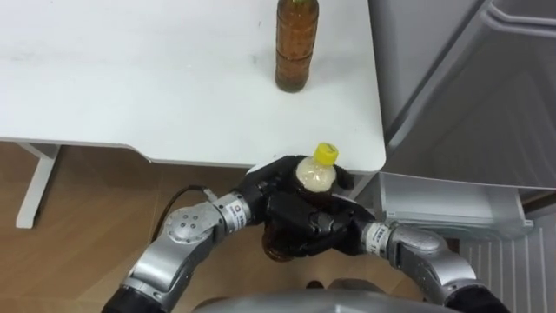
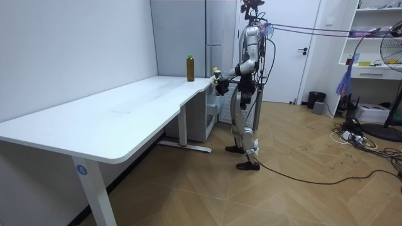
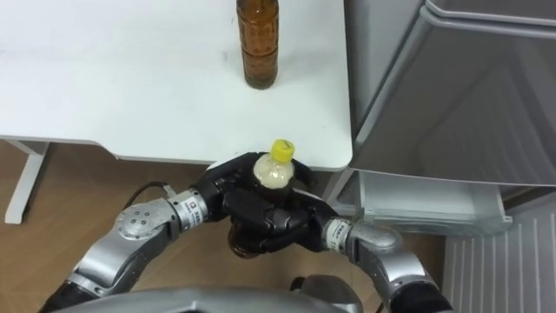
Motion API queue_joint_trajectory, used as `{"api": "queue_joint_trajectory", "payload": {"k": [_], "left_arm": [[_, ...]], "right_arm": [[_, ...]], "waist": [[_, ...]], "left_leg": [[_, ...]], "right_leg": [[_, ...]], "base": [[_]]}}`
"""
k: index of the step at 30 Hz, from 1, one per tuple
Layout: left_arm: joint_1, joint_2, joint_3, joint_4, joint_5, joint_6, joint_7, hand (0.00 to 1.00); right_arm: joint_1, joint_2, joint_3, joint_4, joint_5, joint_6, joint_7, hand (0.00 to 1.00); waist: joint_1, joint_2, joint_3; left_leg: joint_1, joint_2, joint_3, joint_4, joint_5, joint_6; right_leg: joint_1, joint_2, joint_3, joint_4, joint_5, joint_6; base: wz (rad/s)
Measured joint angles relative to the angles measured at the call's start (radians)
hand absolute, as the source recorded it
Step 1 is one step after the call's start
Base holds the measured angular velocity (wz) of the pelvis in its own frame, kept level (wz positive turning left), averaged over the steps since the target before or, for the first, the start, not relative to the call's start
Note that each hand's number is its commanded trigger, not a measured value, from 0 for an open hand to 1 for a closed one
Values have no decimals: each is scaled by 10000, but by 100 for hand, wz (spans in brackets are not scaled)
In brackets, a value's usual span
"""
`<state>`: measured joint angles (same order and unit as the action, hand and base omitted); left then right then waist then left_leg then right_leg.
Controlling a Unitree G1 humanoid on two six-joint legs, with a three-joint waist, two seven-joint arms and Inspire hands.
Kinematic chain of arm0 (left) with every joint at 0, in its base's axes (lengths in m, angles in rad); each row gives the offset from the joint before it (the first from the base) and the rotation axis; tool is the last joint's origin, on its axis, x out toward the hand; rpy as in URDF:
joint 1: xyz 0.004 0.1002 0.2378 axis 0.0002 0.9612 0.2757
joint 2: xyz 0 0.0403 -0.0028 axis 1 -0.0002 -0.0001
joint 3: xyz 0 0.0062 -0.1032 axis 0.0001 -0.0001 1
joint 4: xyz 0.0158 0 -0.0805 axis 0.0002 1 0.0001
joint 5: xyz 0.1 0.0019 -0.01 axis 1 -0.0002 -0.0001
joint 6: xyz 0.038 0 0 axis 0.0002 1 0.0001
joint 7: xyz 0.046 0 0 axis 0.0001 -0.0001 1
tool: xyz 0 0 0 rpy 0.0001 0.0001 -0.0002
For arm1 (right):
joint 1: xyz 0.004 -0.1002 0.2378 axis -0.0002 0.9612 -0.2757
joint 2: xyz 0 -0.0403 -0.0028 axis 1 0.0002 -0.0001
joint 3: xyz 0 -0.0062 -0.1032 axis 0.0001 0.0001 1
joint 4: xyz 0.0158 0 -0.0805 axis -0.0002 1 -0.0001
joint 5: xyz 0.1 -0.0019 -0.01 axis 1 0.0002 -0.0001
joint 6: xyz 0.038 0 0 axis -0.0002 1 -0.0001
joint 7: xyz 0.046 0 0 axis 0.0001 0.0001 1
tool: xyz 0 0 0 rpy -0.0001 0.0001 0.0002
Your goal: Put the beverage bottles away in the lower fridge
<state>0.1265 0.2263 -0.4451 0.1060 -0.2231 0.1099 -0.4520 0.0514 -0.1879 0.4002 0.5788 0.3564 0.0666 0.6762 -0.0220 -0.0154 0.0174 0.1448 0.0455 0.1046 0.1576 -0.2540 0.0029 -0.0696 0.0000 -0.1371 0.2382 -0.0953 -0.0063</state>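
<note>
Bottle [image 1: 315, 174] with yellow cap is hanging just off table [image 1: 130, 87] edge; left hand [image 1: 265, 187] and right hand [image 1: 323, 228] are both curling round its body; likely full, heavyish, slick plastic; mid-body grip is looking safest, not the cap.

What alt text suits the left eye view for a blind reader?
The robot's left hand and right hand clasp a yellow-capped bottle just off the white table's corner. A brown bottle stands on the table, and a grey fridge stands at right.
</note>
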Motion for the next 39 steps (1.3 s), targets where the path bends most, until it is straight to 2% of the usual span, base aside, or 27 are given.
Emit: {"api": "queue_joint_trajectory", "payload": {"k": [10,18,21,25,28,34,39], "left_arm": [[-44,1,-49,-53,-4,1,1,0],[-55,82,159,-901,3,2,20,0],[-351,35,359,-1567,-42,-77,51,0],[-807,-116,626,-1811,-242,-294,87,0],[-807,-171,773,-2246,-659,-294,77,0],[-839,-211,1548,-3665,-2730,-341,261,0],[-854,-231,1923,-4267,-3351,-449,518,0]], "right_arm": [[-11,-53,-8,7,37,0,-8,100],[-30,-218,1,-19,773,-93,278,100],[-29,-223,6,67,853,-50,351,100],[68,-260,1,113,854,5,386,100],[82,-257,-153,613,842,4,436,100],[239,-270,-514,1185,827,224,440,100],[327,-258,-595,1266,816,207,526,100]], "waist": [[-6,20,-15],[-15,9,-24],[-2,6,-23],[-2,2,-28],[-38,-22,-42],[-4,-42,-56],[3,-48,-62]], "left_leg": [[-5,1,11,-45,0,0],[7,1,16,-36,0,0],[19,3,16,-37,0,0],[46,1,16,-10,1,1],[69,-15,14,106,1,1],[238,-14,15,106,1,1],[242,-18,12,102,1,1]], "right_leg": [[-38,18,48,6,2,-3],[-44,33,94,1,2,-3],[-42,34,99,0,2,-3],[-12,20,90,2,2,-2],[68,-10,72,-13,-2,3],[166,-13,81,0,-25,2],[155,-22,63,51,-22,-2]], "base": [[-1],[0],[0],[-2],[-1],[0],[1]]}}
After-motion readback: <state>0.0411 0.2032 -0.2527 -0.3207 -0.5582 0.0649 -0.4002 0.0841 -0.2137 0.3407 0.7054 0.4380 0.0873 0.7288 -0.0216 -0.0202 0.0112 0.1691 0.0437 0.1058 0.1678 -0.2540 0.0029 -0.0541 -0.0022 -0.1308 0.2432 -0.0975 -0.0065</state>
